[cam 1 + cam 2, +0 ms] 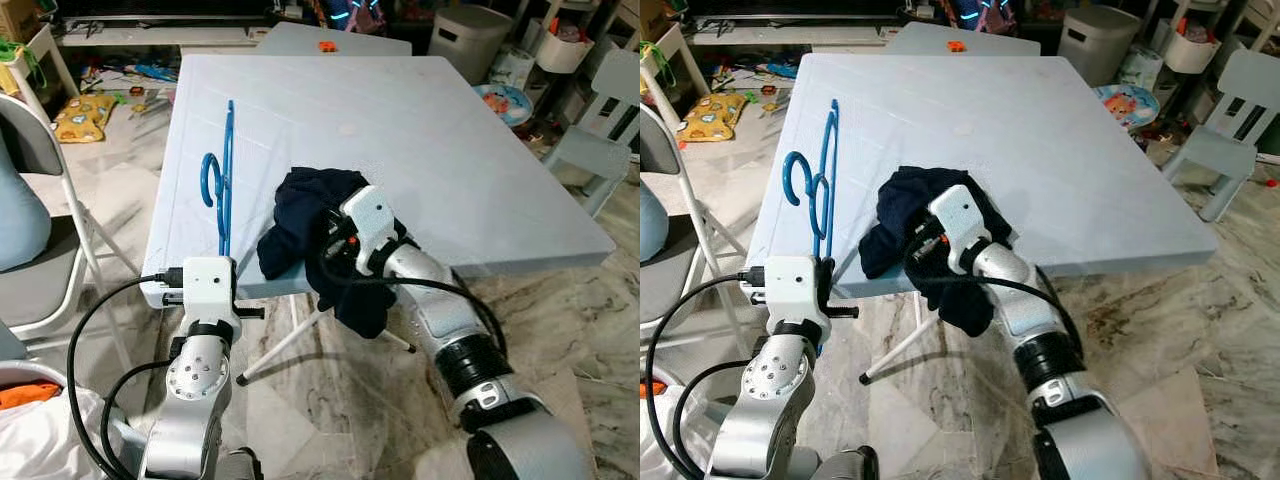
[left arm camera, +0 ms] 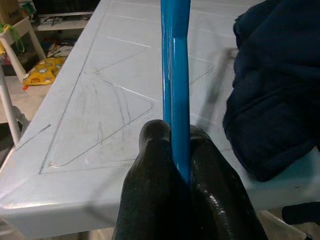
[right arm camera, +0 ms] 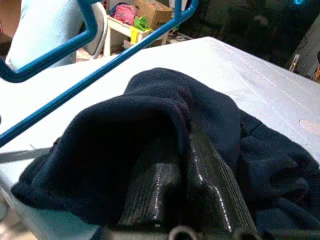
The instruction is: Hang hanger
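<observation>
A pale blue counter (image 1: 480, 150) stands on a marbled floor (image 1: 560, 320) in a cluttered room: a folding chair (image 1: 40, 200) on the left, a small pale chair (image 1: 605, 130) on the right, toys (image 1: 85, 112) and a bin (image 1: 468, 40) beyond. The blue hanger (image 1: 222, 175) is held up above the counter's left side, its near end clamped between the closed fingers (image 2: 150, 170) of the left tool (image 2: 175, 155). Just beside it, a dark garment (image 1: 300, 215) droops over the near edge; the right tool (image 3: 172, 165) is pinched shut on its fabric.
</observation>
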Controlling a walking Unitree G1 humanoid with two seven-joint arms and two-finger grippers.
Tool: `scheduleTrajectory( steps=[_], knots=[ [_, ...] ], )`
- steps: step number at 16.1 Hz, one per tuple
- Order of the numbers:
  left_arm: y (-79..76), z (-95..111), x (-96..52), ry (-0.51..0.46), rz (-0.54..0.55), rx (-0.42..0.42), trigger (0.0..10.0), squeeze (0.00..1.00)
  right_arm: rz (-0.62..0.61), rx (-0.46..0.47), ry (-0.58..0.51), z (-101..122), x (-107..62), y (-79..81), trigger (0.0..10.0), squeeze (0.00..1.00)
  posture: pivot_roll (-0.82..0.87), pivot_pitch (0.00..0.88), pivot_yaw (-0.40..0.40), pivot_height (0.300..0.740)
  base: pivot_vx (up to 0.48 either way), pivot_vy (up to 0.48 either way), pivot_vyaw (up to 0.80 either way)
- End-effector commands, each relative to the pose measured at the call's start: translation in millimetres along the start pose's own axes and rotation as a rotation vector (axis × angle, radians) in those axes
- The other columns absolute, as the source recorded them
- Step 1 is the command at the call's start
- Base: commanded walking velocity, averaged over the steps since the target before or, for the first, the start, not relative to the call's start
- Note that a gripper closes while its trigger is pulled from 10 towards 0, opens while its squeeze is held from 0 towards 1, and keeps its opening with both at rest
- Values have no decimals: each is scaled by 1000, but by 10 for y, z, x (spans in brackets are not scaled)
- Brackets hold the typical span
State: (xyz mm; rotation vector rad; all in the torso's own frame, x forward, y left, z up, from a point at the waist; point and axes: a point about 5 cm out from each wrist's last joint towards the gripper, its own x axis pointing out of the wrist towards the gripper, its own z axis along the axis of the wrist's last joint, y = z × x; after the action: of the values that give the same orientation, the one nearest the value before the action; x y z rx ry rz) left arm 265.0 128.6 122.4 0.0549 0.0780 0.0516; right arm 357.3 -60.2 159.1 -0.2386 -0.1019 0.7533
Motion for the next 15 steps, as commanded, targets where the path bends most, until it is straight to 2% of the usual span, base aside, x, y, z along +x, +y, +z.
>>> scheduleTrajectory(
  steps=[1, 6, 10, 11, 12, 13, 15],
  knots=[
    [-57, 10, 11, 0, -17, -4, 10000, 0, 19, -21, -5, 15, -15, 12, 10000, 1000, 146, 86, -67, 740, 0, 0, 0],
    [-66, 4, 11, -1, -17, -15, 10000, 0, 42, -66, 33, -23, -50, -3, 10000, 1000, 145, 86, -69, 740, 0, 0, 0],
    [-81, 53, 18, -32, -36, -32, 10000, 0, 3, -90, 35, 21, -72, -130, 10000, 1000, 144, 86, -69, 740, 0, 0, 0],
    [-84, 55, 20, -32, -38, -32, 10000, 0, -35, -38, 24, 82, -88, -264, 10000, 1000, 142, 85, -68, 740, 0, 0, 0],
    [-86, 54, 22, -32, -38, -33, 10000, 0, -55, 14, 12, 112, -85, -311, 10000, 1000, 141, 83, -70, 740, 0, 0, 0],
    [-94, 58, 27, -35, -42, -34, 10000, 0, -100, 115, -8, 168, -58, -392, 10000, 1000, 140, 81, -71, 740, 0, 0, 0],
    [-108, 78, 28, -52, -53, -36, 10000, 0, -162, 148, -7, 216, 10, -453, 10000, 910, 145, 78, -76, 740, 0, 0, 0]
  ],
)
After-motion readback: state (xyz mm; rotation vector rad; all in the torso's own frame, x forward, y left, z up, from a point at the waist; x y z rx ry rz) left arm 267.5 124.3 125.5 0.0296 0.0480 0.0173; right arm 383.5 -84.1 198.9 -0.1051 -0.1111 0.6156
